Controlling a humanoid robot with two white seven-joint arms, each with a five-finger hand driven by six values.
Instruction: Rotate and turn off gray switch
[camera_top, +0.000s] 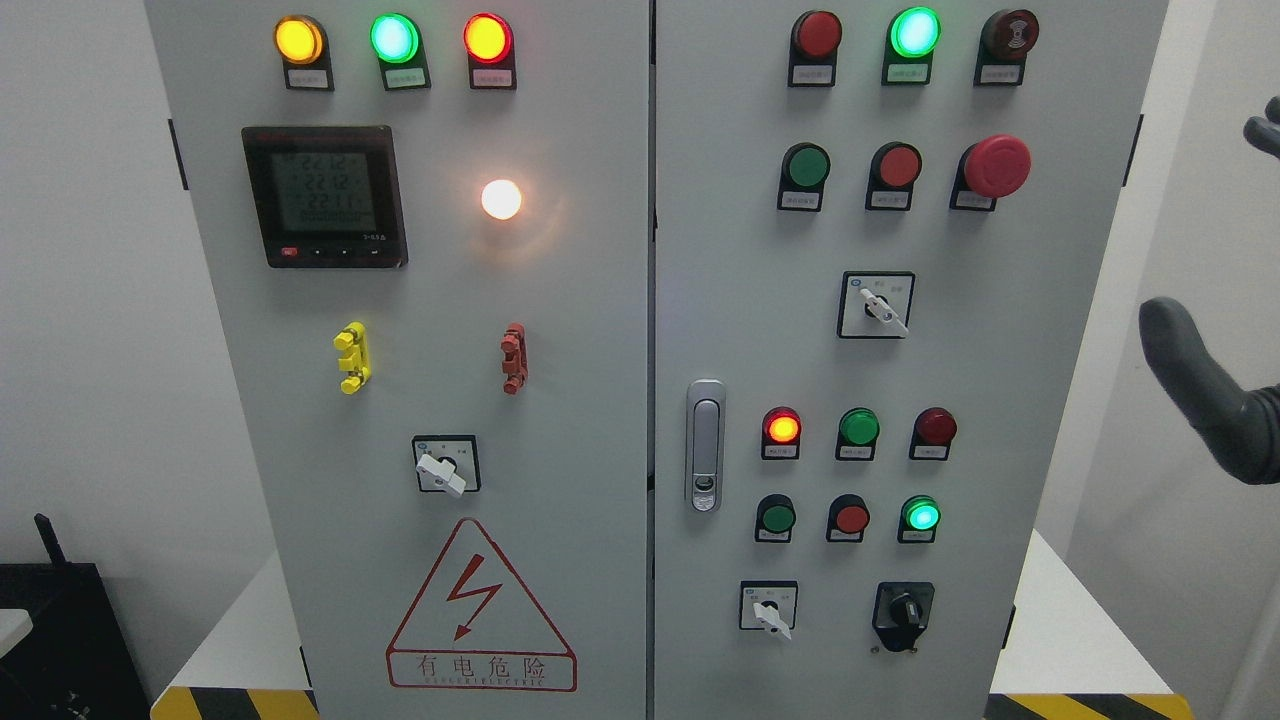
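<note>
A grey electrical cabinet (600, 330) fills the head view. It carries three rotary switches with pale grey-white handles: one on the upper right door (878, 308), one on the lower left door (445, 468) and one at the bottom right (769, 610). All three handles point down to the right. Beside the last sits a black rotary switch (903, 611). My right hand (1215, 400) shows at the right edge, dark-gloved, fingers spread and holding nothing. It hangs off the cabinet's right side, well clear of every switch. No left arm shows.
Lit indicator lamps (393, 38), push buttons (805, 166), a red mushroom stop button (996, 165), a digital meter (323, 195) and a door latch (705, 445) cover the doors. White walls flank the cabinet. A black box (60, 640) stands at lower left.
</note>
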